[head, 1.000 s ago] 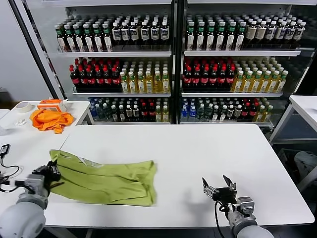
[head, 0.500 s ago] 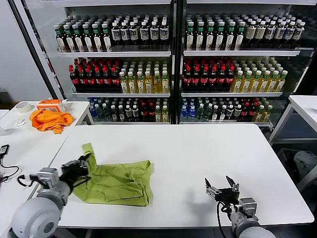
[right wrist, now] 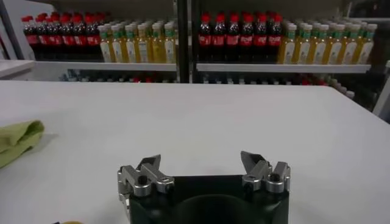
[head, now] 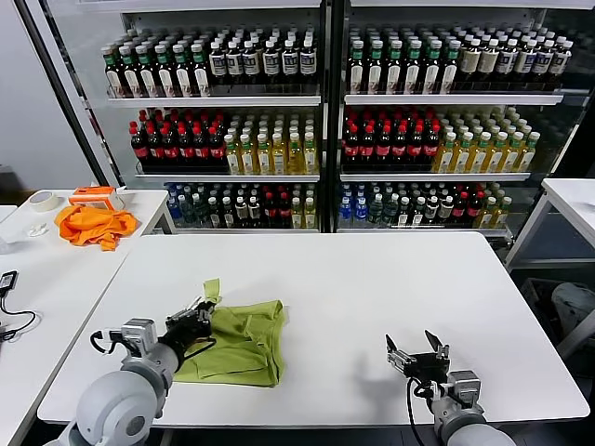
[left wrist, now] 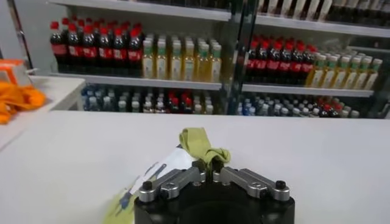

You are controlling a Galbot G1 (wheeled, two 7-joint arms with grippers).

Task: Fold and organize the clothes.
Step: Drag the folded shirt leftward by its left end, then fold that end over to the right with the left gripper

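Note:
The light yellow-green T-shirt (head: pixel 244 340) lies folded over on the white table (head: pixel 372 288), left of centre near the front edge. My left gripper (head: pixel 199 316) is shut on a bunched edge of the shirt and holds that edge (left wrist: pixel 204 148) lifted over the rest of the cloth. A white printed part shows beside the gripper (left wrist: pixel 159 176). My right gripper (head: pixel 416 350) is open and empty, low over the table at the front right, apart from the shirt. The shirt's edge shows at the side of the right wrist view (right wrist: pixel 17 140).
A bright orange garment (head: pixel 91 224) and a roll of tape (head: pixel 43 200) lie on a side table at the far left. Glass-door coolers full of bottles (head: pixel 325 111) stand behind the table. Another white table (head: pixel 575 200) is at the right.
My left gripper has carried the shirt's left edge rightwards over the cloth, so the shirt is now folded to about half its earlier width. The right gripper has barely moved.

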